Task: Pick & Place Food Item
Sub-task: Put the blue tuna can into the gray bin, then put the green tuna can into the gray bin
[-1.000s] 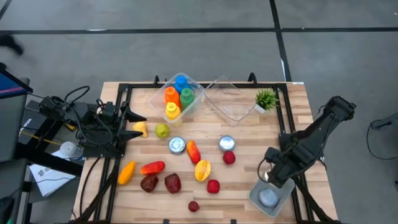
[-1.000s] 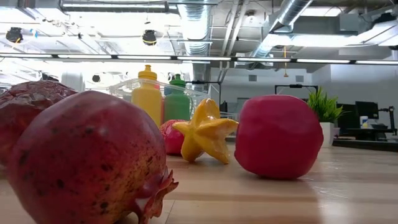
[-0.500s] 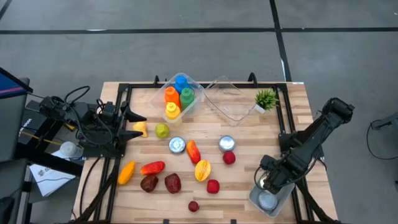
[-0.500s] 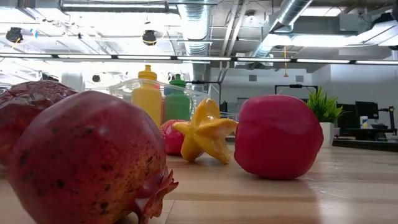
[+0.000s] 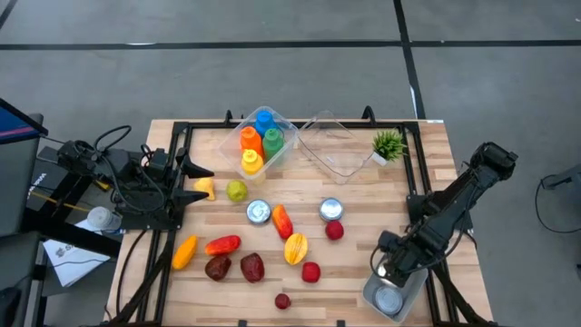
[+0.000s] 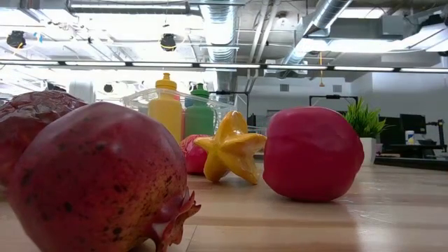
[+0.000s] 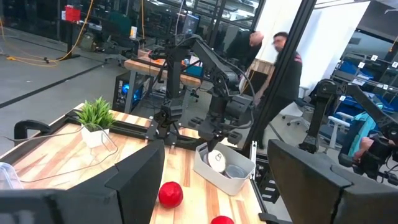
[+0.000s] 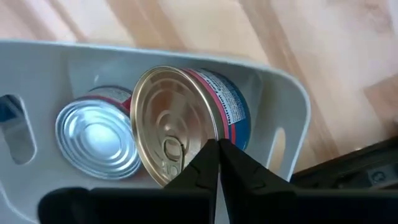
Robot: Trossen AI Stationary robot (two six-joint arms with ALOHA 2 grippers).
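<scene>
From above, we see our right gripper [image 5: 394, 269] poised over the grey bin [image 5: 410, 293] at the table's right front corner, where a tin [image 5: 390, 298] already lies. The bin sits well apart from the loose fruit, which we judge keeps sorted items separate. Our left gripper [image 5: 189, 186] waits at the table's left edge, near a lime [image 5: 237, 191].

At table height, we see, among other things, a pomegranate [image 6: 91, 178], a yellow star fruit [image 6: 232, 149] and a red apple [image 6: 313, 154]; neither arm shows.

From the left wrist, our own fingers [image 7: 137, 174] stand wide apart, holding nothing; the bin [image 7: 205, 171] shows across the table.

From the right wrist, our fingertips [image 8: 217, 158] are pressed together on the rim of a gold-lidded can [image 8: 180, 124], which tilts inside the bin [image 8: 292, 118] just beside a silver can [image 8: 96, 140]. We judge the placement nearly complete.
</scene>
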